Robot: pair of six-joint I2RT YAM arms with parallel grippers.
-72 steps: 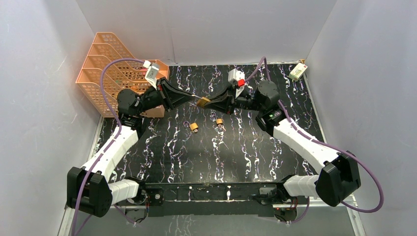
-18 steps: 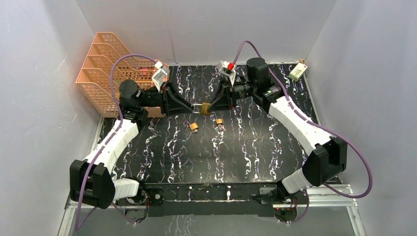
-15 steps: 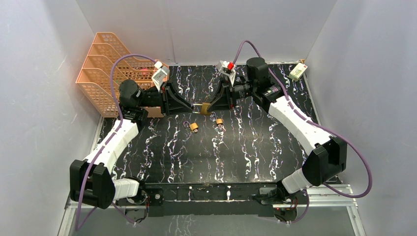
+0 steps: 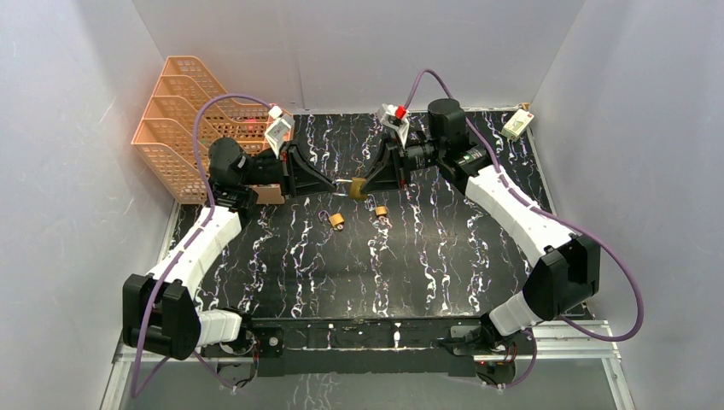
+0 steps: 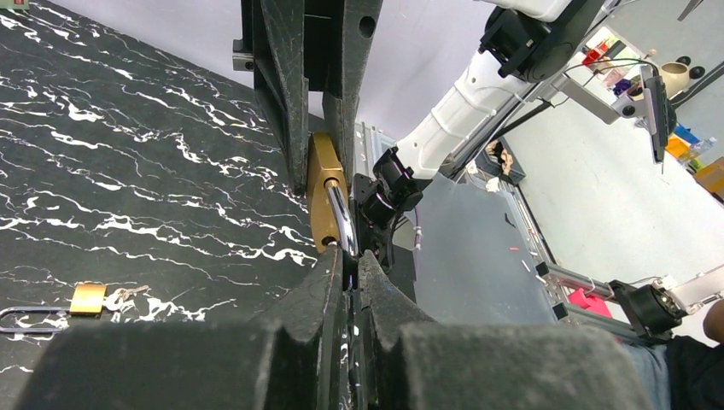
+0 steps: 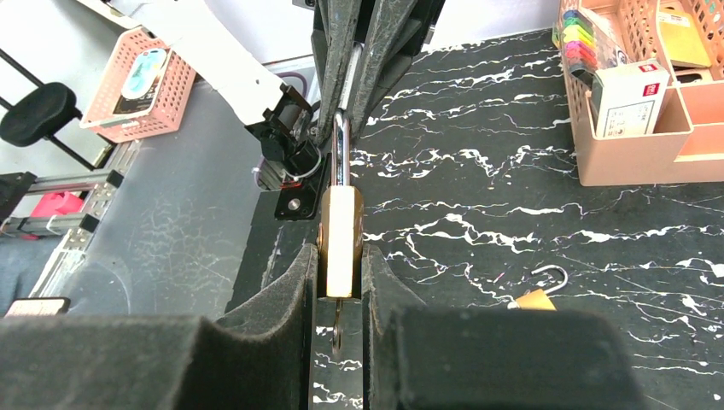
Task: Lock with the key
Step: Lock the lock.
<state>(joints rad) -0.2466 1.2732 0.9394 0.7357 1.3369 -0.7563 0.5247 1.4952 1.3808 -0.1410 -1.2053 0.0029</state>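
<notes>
Walls: pale grey panels (image 4: 359, 51) on three sides, evenly lit | Table: black top veined white (image 4: 384, 265) | Back-left: orange stacked file trays (image 4: 183, 111) against the wall | Back-right corner: small white carton (image 4: 516, 125) | Near edge: metal frame rail (image 4: 580, 335) | Beyond the table: grey floor (image 6: 171, 248), pink basket (image 6: 141, 85), black stool (image 6: 38, 111)

Padlock (image 4: 357, 190) between left pincer (image 4: 334, 186) and right pincer (image 4: 364, 186); two loose locks (image 4: 337, 220) just in front (rack (image 4: 183, 111) far left).

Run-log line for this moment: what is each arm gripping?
left fingers: shut on shackle | right fingers: shut on padlock | spare padlocks: on table
</notes>
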